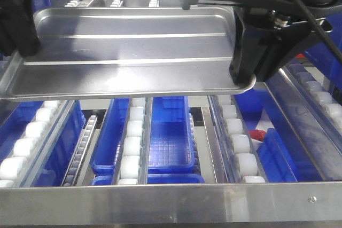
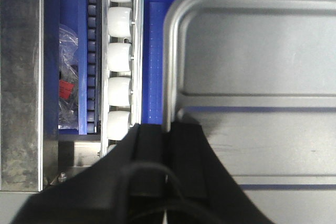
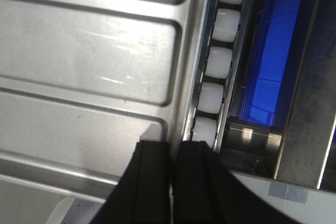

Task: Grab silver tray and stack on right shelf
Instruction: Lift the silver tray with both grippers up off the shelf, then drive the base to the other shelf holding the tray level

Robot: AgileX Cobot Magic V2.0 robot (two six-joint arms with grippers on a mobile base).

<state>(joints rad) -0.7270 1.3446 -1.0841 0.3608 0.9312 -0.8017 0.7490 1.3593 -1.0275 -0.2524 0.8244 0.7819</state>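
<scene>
The silver tray (image 1: pixel 128 52) is shiny, with two long ribs, and is held level in the air above the roller rack. My left gripper (image 1: pixel 18 25) is shut on its left rim; in the left wrist view the black fingers (image 2: pixel 152 145) pinch the tray's edge (image 2: pixel 252 51). My right gripper (image 1: pixel 251 52) is shut on its right rim; in the right wrist view its fingers (image 3: pixel 194 161) clamp the tray's edge (image 3: pixel 89 56). Below it lies the right shelf (image 1: pixel 133 148) with white rollers in grey metal tracks and a steel front bar (image 1: pixel 171 201).
Blue bins (image 1: pixel 170 137) sit under the roller tracks. A red object (image 1: pixel 257 134) lies low at the right between rails. More white rollers (image 1: pixel 326 100) run along the far right rail. A clear bag with a red part (image 2: pixel 67 87) lies in a blue bin.
</scene>
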